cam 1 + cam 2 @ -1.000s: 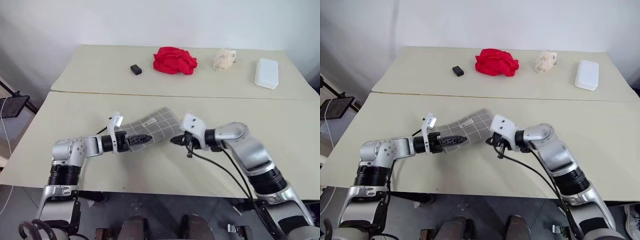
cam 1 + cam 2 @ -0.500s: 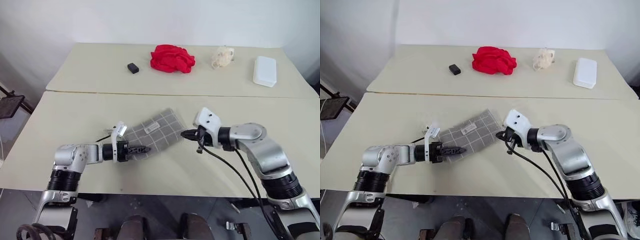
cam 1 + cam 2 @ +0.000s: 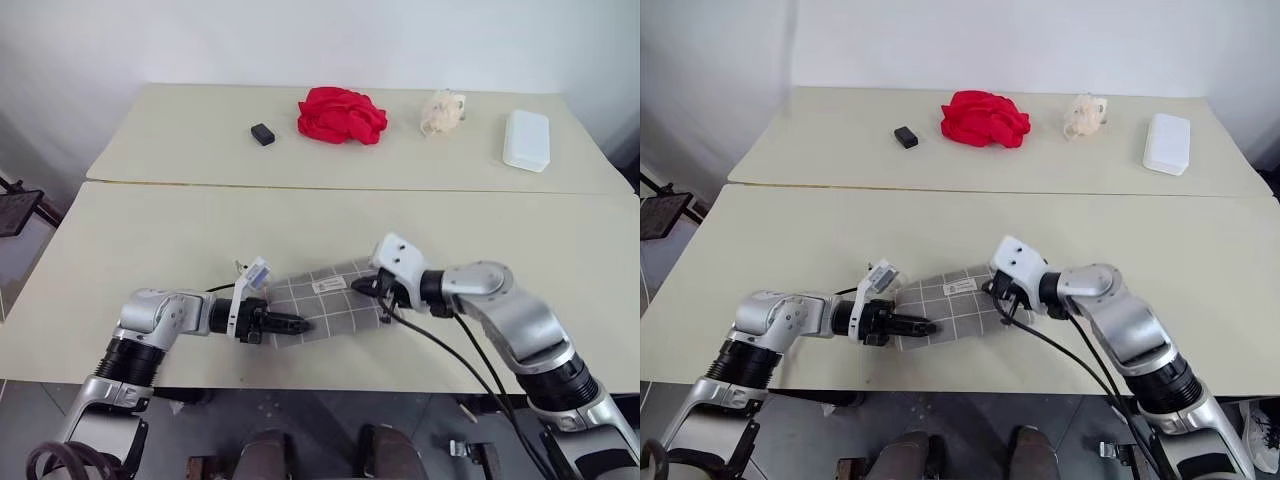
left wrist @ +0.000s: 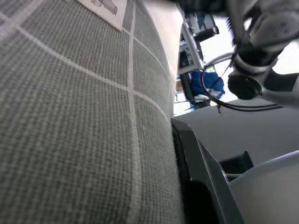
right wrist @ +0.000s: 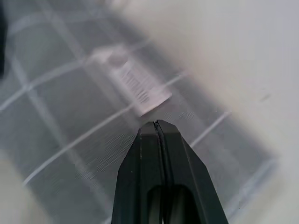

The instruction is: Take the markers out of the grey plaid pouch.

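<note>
Small white label (image 5: 135, 84), print unreadable, on grey plaid pouch (image 3: 330, 300)

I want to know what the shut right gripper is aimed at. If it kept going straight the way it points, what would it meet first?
Probably the grey plaid pouch. The right gripper points down at its fabric, close beside the small white label. Contact cannot be told.

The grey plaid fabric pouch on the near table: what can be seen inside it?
Nothing inside shows. The flat grey plaid fabric pouch shows its outer grid cloth and small white label. The left gripper covers one end, so any markers stay hidden.
</note>
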Controlling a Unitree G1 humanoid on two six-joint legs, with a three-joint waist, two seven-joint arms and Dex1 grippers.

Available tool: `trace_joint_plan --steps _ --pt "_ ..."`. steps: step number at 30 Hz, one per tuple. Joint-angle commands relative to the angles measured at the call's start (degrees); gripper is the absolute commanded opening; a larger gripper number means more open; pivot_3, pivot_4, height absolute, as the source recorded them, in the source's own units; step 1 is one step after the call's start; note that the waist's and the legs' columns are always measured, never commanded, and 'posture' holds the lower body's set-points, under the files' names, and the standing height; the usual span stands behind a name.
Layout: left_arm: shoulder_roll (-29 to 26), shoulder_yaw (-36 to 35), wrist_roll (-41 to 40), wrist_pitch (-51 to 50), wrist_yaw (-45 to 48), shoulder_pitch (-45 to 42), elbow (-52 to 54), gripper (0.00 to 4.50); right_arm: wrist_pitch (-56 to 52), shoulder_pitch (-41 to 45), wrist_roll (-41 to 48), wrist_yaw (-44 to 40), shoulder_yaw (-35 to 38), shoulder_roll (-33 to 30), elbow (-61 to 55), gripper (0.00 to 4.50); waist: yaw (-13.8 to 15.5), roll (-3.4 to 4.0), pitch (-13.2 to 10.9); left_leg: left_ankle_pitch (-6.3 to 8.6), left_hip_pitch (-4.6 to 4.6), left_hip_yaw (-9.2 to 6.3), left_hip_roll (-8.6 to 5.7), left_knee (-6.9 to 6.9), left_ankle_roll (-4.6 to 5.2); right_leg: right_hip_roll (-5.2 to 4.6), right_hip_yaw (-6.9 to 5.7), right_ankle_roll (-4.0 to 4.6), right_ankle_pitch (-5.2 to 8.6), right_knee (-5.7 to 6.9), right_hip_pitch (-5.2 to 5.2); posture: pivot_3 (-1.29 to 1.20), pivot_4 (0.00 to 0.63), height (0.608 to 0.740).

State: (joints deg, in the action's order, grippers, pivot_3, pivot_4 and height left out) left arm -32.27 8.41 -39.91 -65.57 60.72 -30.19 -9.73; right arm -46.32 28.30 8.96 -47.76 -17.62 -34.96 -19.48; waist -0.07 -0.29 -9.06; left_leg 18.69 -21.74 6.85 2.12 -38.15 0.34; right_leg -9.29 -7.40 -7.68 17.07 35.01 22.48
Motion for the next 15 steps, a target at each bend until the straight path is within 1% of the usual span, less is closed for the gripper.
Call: trace_joint_plan --steps 1,3,7,10,12,15 --pt "-1.15 -2.20 0.81 1.01 -0.44 0.92 -0.26 1.51 0.23 -0.99 -1.47 0.43 -0.76 -1.85 0.57 0.00 -0.11 -0.06 -0.04 -0.01 0.00 -0.01 0.03 -0.01 -0.01 0.01 -0.01 0.00 0.00 0.01 0.00 0.00 0.150 0.740" --pt "-1.77 -3.62 1.26 1.40 -1.52 1.93 -0.84 2.16 0.73 -1.27 -1.77 0.64 -0.97 -2.22 1.75 0.00 -0.15 -0.06 -0.04 -0.02 0.00 -0.02 0.08 -0.01 -0.02 0.03 -0.03 0.00 0.00 0.02 0.00 0.00 0.150 0.740" --pt "-2.99 -6.29 3.05 0.86 -4.90 3.46 -1.76 3.28 1.03 -1.71 -1.86 0.52 -1.33 -2.49 2.04 0.00 -0.15 -0.09 -0.02 -0.02 0.06 -0.02 0.11 -0.01 -0.02 0.05 -0.02 0.00 0.00 0.04 -0.03 0.00 0.150 0.740" --pt "-2.55 -10.56 4.15 1.39 -9.88 3.33 -4.92 3.28 0.86 -1.92 -1.67 0.32 -1.55 -2.45 1.50 0.00 -0.10 -0.10 -0.01 -0.02 0.21 -0.11 0.14 -0.01 -0.02 0.04 0.04 0.00 0.00 0.05 -0.11 0.00 0.150 0.740" --pt "-1.70 -14.05 3.33 0.86 -12.46 2.53 -7.17 3.28 0.88 -2.07 -1.61 0.21 -1.68 -2.42 1.17 0.00 -0.11 -0.11 0.00 -0.02 0.28 -0.22 0.17 -0.02 -0.03 0.04 0.08 0.00 0.00 0.05 -0.12 0.00 0.150 0.740" --pt "-0.38 -18.13 1.86 -2.51 -15.90 1.46 -8.61 3.28 0.81 -2.33 -1.54 0.26 -1.74 -2.29 0.67 0.00 -0.15 -0.12 0.00 -0.03 0.39 -0.25 0.19 -0.02 -0.03 0.04 0.14 0.00 0.00 0.05 -0.13 0.00 0.150 0.740"
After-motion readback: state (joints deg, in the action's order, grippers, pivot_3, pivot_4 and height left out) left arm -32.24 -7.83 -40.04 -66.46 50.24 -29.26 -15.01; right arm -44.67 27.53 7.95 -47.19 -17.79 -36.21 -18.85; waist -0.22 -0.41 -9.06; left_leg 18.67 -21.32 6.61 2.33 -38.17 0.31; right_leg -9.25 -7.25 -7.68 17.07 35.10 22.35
